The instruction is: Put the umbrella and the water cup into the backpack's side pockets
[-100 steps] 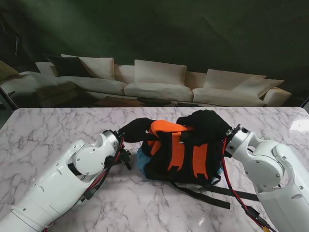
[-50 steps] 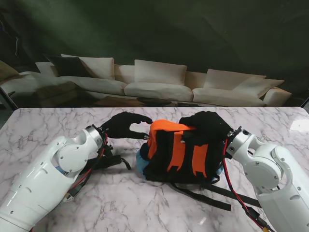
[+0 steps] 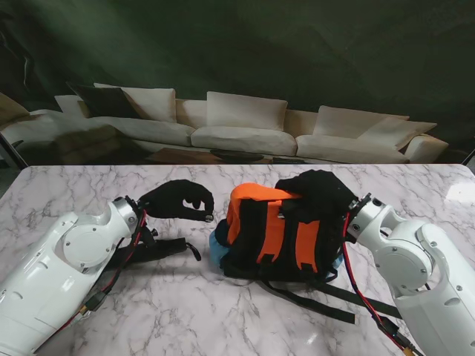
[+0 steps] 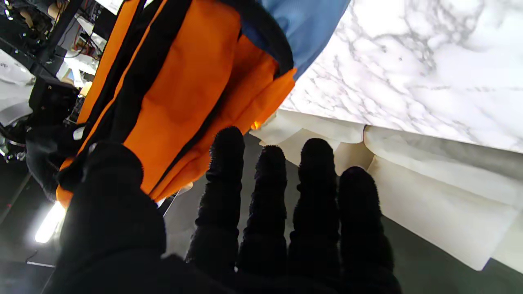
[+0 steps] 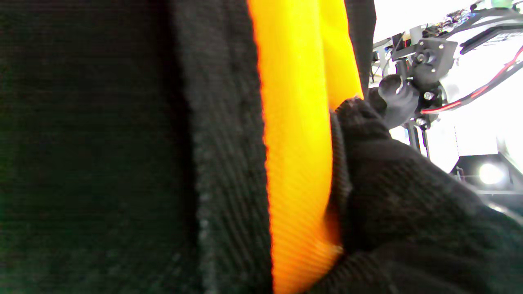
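My left hand (image 3: 177, 199) is empty, fingers apart, beside the backpack (image 3: 278, 233). My right hand (image 3: 319, 189) grips the backpack.

One backpack (image 3: 286, 233), two gloved hands (perhaps one blue item beneath).

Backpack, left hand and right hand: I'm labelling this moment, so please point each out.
backpack (image 3: 274, 233): stand view, on its orange front panel.
left hand (image 3: 177, 199): stand view, on the back of the black glove.
right hand (image 3: 318, 189): stand view, on the glove resting on the backpack's top.
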